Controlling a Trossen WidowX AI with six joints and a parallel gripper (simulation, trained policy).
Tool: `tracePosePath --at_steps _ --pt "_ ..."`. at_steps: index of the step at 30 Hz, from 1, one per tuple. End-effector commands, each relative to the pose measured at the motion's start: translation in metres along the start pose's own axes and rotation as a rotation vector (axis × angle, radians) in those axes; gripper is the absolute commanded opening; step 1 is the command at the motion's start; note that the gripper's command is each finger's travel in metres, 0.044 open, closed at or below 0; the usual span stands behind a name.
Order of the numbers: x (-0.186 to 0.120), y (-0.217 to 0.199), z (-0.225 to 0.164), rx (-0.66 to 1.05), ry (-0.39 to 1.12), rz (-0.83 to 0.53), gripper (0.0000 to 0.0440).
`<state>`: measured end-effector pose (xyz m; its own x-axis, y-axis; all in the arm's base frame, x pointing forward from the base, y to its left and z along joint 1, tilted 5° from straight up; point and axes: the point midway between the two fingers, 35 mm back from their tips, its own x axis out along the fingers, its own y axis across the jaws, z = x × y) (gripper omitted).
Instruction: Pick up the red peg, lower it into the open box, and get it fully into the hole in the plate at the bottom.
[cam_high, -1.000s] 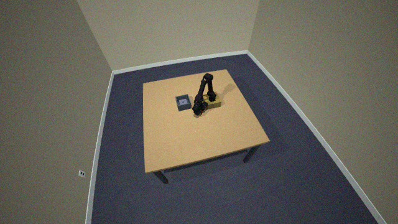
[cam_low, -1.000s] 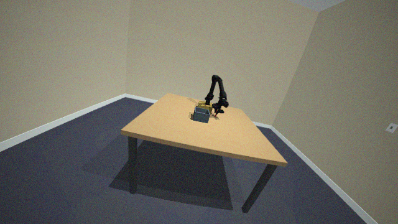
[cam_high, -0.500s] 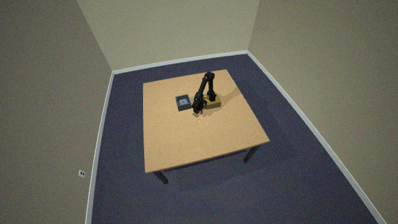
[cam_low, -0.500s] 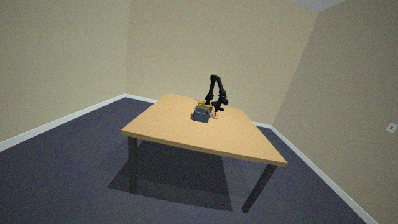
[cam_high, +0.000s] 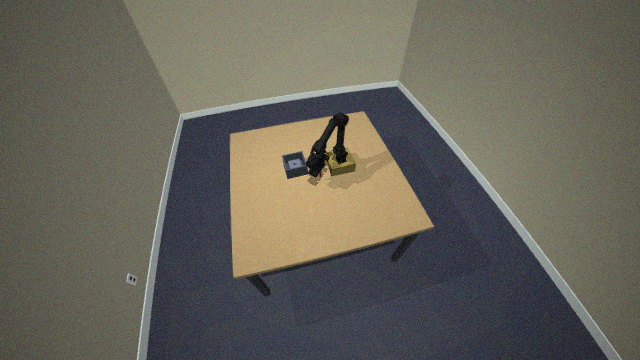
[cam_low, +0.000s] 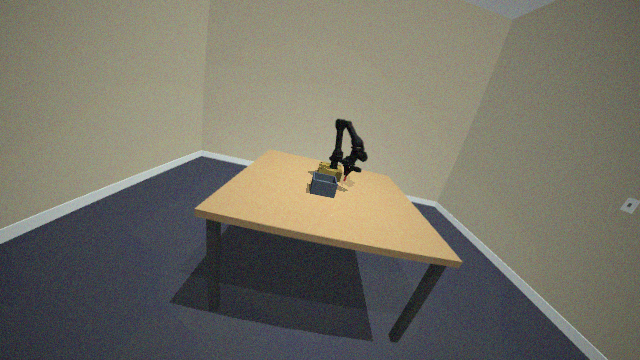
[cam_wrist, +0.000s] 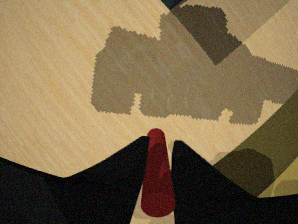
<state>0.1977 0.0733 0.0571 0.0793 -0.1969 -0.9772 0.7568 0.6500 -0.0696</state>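
Observation:
The red peg is between the two black fingers of my gripper, which is shut on it. In the wrist view the peg runs from the fingertips toward the camera. The top and exterior views show its lower end just below the fingers, close to the table; whether it touches the table I cannot tell. The open dark grey-blue box stands beside the gripper, to its left in the top and exterior views. The light plate shows at its bottom in the top view, with a small dark hole, and the peg is outside the box.
The arm stands on a yellow block close to the gripper and the box. All of this is on a wooden table. The arm's shadow falls across the table in the wrist view.

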Motion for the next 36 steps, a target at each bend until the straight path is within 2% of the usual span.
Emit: tracePosePath --at_steps 1,16,36 --pt "-0.013 0.002 0.011 -0.022 -0.030 0.018 0.0000" --pt "-0.056 0.010 0.071 -0.022 -0.113 0.065 0.0000" --pt "-0.052 -0.002 0.152 0.125 -0.122 0.069 0.0000"
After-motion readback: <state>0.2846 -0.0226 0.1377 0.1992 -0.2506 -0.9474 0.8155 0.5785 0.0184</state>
